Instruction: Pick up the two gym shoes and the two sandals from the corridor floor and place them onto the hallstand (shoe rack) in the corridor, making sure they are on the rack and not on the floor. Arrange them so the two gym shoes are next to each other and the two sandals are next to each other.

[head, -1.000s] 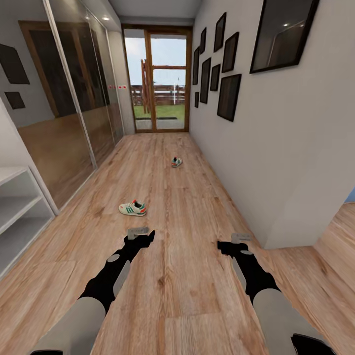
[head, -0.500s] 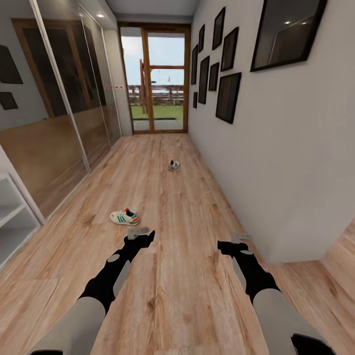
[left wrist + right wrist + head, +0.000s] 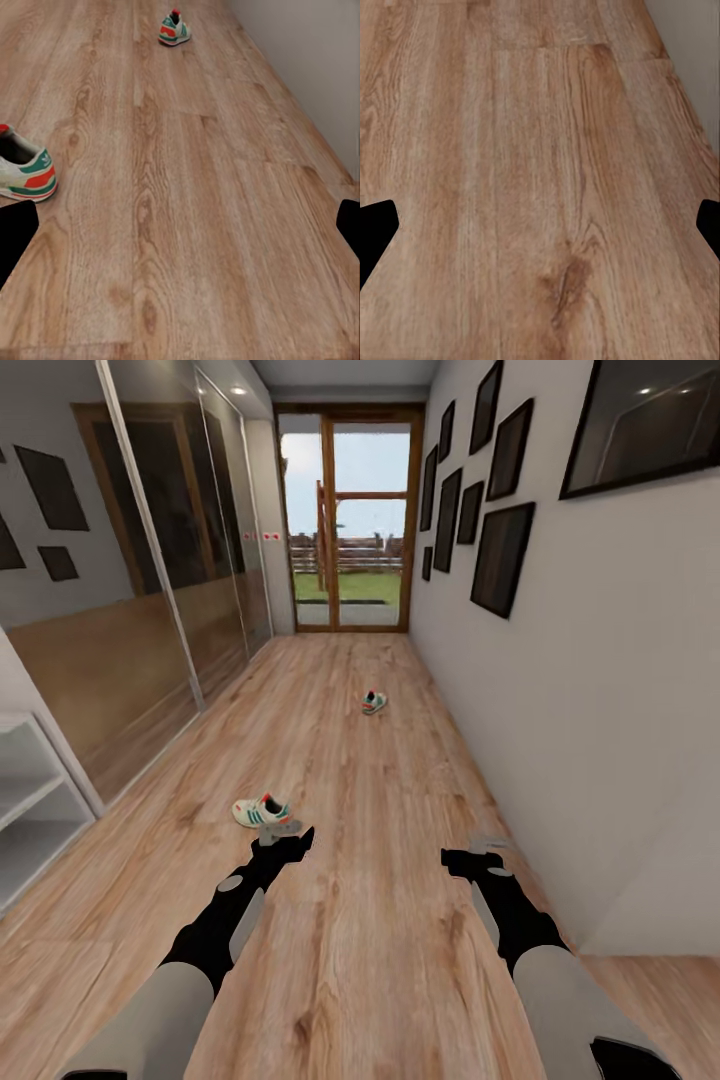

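Reach is judged shortest for the left gripper (image 3: 280, 828), jaws spread and empty, since the nearer gym shoe (image 3: 262, 811) lies on the corridor floor (image 3: 380, 960) just beyond it, long axis crosswise, while the right gripper (image 3: 487, 845), likewise spread, is well apart.

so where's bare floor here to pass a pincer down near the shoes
Bare light wood plank floor lies between the left pincer and right pincer, and on up the corridor between the near cream-white green-striped sneaker and the white wall. It is tightest by the left pincer, close to that sneaker. The far sneaker has bare floor around it.
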Controlling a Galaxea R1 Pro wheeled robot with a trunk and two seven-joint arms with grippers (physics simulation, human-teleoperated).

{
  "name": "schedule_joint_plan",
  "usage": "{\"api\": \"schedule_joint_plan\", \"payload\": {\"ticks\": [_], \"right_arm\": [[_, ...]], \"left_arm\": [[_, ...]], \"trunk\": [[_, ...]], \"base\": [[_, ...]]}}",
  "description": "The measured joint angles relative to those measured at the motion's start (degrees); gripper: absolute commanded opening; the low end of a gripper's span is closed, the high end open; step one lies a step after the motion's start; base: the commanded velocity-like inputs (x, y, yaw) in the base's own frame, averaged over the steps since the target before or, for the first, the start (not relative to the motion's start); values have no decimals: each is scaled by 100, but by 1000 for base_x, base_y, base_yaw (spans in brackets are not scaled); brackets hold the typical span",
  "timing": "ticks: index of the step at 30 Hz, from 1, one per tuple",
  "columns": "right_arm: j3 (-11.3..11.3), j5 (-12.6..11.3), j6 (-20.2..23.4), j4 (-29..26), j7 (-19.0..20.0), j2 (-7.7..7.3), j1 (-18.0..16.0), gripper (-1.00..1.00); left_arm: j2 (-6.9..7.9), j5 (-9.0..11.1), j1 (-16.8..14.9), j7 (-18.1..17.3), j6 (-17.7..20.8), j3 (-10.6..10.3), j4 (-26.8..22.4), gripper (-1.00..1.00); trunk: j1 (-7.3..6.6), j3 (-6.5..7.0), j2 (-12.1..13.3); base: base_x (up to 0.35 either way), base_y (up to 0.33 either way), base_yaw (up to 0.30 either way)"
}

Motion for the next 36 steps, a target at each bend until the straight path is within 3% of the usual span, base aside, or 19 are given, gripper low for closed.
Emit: {"api": "schedule_joint_plan", "payload": {"ticks": [8,36], "right_arm": [[0,0,1,-1,-3,-1,1,100],[0,0,1,9,-5,-1,1,100]], "left_arm": [[-1,2,-1,0,-1,0,2,100],[-1,7,-1,0,-1,0,2,100]], "trunk": [[0,0,0],[0,9,0]], "base": [[327,-125,233],[327,-125,24]]}}
